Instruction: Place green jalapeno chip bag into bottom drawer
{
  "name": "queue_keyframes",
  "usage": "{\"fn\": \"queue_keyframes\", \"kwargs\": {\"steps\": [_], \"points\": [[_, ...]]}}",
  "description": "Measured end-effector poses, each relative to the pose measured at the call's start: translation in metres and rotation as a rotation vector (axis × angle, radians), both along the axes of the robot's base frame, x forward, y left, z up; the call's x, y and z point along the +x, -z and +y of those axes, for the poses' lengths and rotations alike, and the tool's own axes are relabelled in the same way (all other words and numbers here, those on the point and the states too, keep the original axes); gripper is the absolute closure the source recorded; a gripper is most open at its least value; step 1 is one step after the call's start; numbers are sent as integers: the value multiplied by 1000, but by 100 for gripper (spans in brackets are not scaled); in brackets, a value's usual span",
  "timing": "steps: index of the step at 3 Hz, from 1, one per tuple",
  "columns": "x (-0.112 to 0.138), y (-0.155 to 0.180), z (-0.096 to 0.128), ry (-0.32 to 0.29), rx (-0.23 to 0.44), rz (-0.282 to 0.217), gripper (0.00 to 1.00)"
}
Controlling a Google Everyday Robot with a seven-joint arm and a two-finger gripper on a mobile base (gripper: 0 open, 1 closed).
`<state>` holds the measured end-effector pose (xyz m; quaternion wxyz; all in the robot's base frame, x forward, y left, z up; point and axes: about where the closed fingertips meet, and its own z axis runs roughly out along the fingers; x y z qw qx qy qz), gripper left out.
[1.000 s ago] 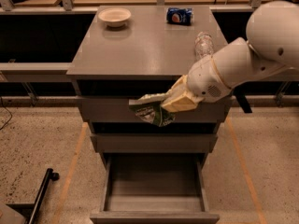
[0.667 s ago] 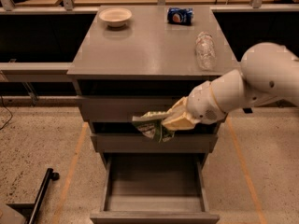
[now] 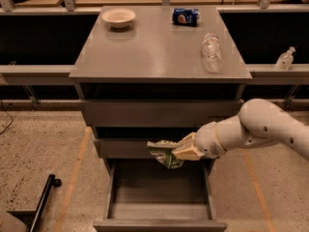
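Observation:
The green jalapeno chip bag [image 3: 165, 153] is crumpled and held in my gripper [image 3: 182, 151], which is shut on its right end. The bag hangs in front of the middle drawer front, just above the back of the open bottom drawer [image 3: 159, 221]. The bottom drawer is pulled out toward the camera and its inside looks bare. My white arm [image 3: 260, 127] reaches in from the right.
On the grey cabinet top [image 3: 145, 52] stand a white bowl [image 3: 118, 17] at back left, a blue soda can [image 3: 185, 16] lying at back middle, and a clear plastic bottle [image 3: 211, 52] lying at right. Another small bottle [image 3: 285, 59] sits on the right ledge. A dark bar [image 3: 43, 202] lies on the floor at left.
My arm has moved down and a little to the right with the bag, from in front of the top drawer to just above the open bottom drawer.

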<state>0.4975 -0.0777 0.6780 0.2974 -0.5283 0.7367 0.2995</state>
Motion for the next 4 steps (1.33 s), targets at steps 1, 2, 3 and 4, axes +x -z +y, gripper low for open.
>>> {"fn": "queue_keyframes", "kwargs": {"steps": [1,2,3,4], "points": [[3,15,0,11,14,19,100],[1,22,1,21,-6,36,100],[4,71,3,38,-7,102,100],[5,121,2,48,12,168,100]]}}
